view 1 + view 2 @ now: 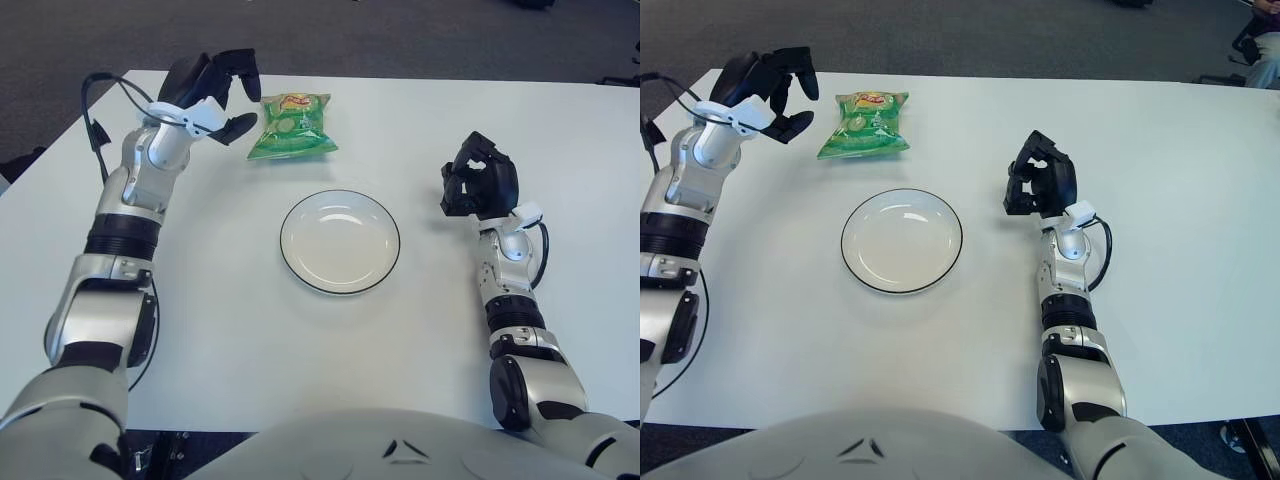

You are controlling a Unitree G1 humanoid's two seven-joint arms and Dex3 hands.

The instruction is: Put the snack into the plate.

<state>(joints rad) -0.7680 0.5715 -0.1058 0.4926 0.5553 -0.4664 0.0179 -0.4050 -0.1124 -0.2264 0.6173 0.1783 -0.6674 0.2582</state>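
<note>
A green snack bag lies flat on the white table at the back, just beyond the plate. The white plate with a dark rim sits in the middle of the table and holds nothing. My left hand is raised just left of the bag, fingers spread and holding nothing, a small gap from the bag's left edge. My right hand shows to the right of the plate with its fingers curled, holding nothing.
The white table spreads wide around the plate. Its far edge runs behind the bag, with dark carpet beyond. A black cable loops off my left forearm.
</note>
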